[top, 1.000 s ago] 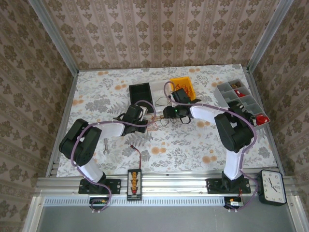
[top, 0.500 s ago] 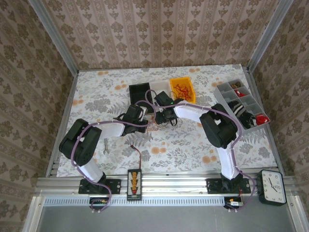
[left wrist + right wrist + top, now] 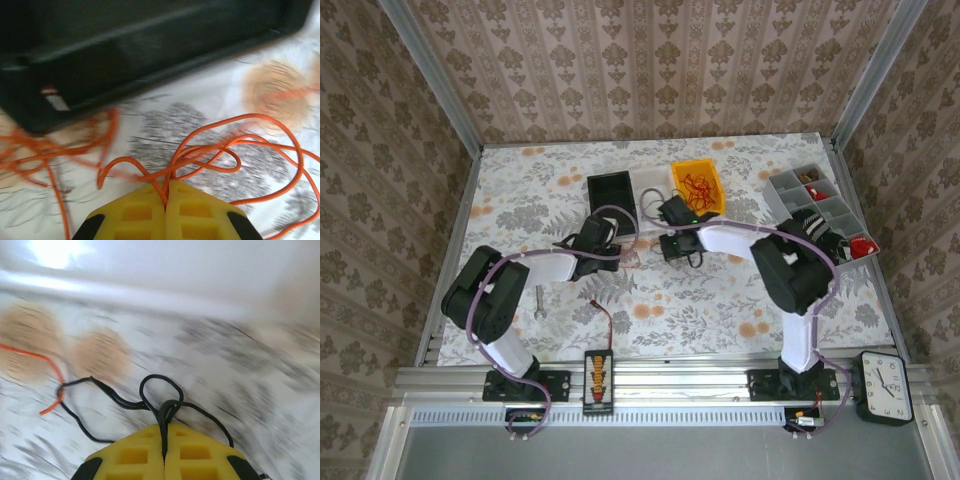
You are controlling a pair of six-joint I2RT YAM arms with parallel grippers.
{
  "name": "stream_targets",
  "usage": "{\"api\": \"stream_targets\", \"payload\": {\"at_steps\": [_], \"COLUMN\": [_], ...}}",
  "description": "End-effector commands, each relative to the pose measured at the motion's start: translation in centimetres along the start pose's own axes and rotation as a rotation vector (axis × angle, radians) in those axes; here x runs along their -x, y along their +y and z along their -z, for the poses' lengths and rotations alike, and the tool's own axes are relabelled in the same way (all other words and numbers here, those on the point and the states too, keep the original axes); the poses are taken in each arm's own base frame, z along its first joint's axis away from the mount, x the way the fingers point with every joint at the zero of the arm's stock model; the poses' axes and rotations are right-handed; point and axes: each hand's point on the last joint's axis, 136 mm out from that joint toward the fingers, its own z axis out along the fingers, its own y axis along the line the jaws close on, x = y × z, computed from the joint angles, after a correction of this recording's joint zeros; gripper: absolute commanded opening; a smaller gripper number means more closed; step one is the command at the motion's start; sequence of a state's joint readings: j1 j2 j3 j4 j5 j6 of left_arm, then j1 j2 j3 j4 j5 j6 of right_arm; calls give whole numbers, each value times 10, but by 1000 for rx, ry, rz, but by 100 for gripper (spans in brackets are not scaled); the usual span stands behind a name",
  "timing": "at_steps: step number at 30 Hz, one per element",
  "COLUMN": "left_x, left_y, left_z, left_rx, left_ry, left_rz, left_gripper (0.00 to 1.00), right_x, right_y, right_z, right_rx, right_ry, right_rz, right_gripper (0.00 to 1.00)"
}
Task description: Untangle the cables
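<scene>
The cables are thin orange and black wires. In the left wrist view my left gripper is shut on several orange strands, which loop over the tablecloth ahead of the yellow fingers. In the right wrist view my right gripper is shut on a black wire that curls into a small loop, with an orange end crossing it at the left. From above, the left gripper and right gripper sit close together mid-table, with black wire beside the right one.
A black tray, a white tray and a yellow bin of red wires stand just behind the grippers. A grey compartment box is at the right, a spanner at the left, and a connector board and clock near the front.
My right gripper swung left toward the bundle, then back right and nearer, carrying the black wire away from the orange strands. The left gripper has barely shifted.
</scene>
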State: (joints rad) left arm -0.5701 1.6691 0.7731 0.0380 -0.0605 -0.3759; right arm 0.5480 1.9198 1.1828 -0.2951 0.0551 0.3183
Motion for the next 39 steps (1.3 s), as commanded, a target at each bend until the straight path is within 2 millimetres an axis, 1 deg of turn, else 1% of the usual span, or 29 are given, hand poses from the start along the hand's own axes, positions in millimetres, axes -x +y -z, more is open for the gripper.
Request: {"api": "stream_targets", "payload": {"at_steps": [1,3,5,7,8,12,14,16,18,20,22,23,24,25,26,28,29,31,34,36,39], "left_x": [-10,-14,-17,-17,-15,-9,-7,-9,-12,-16,-19,-20,-21,-21,-21,-18,-17,-14,-5,6,24], "left_y": [45,52,51,45,39,-4,-19,-25,-25,-29,-39,-47,-54,-60,-64,-67,-68,-72,-83,-92,-116], "left_z": [8,9,8,7,6,4,3,0,-4,-6,-3,0,4,8,12,20,23,30,36,40,48], "left_rx": [171,188,186,162,136,-10,-62,-70,-59,-72,-114,-158,-198,-233,-259,-281,-285,-303,-328,-338,-379], "left_ry": [13,15,21,25,23,16,24,43,68,81,78,72,64,56,51,48,48,49,31,3,-51], "left_rz": [143,170,163,147,120,-38,-81,-109,-121,-149,-194,-223,-246,-264,-281,-318,-334,-366,-405,-431,-503], "left_gripper": [0,0,0,0,0,0,0,0,0,0,0,12,28,39,45,48,56,65,74,75,75], "right_x": [-16,-27,-35,-41,-40,-14,-2,6,10,12,10,8,6,3,2,-1,-2,-3,-3,-3,-7], "right_y": [-55,-81,-100,-113,-116,-108,-109,-111,-113,-111,-108,-106,-104,-103,-101,-99,-99,-99,-94,-90,-83], "right_z": [18,28,37,47,52,77,92,104,111,111,106,102,100,96,94,89,87,84,80,77,73], "right_rx": [-46,-74,-103,-139,-147,-90,-93,-97,-103,-92,-80,-69,-62,-60,-52,-51,-52,-52,-32,-9,14], "right_ry": [0,-15,-37,-64,-84,-184,-232,-272,-296,-304,-287,-277,-269,-258,-249,-233,-227,-220,-211,-203,-187], "right_rz": [-261,-380,-452,-488,-493,-468,-477,-485,-494,-490,-487,-483,-478,-474,-469,-461,-459,-454,-437,-424,-400], "right_gripper": [0,0,0,0,0,0,0,0,0,0,0,0,0,0,0,0,0,0,0,0,0]}}
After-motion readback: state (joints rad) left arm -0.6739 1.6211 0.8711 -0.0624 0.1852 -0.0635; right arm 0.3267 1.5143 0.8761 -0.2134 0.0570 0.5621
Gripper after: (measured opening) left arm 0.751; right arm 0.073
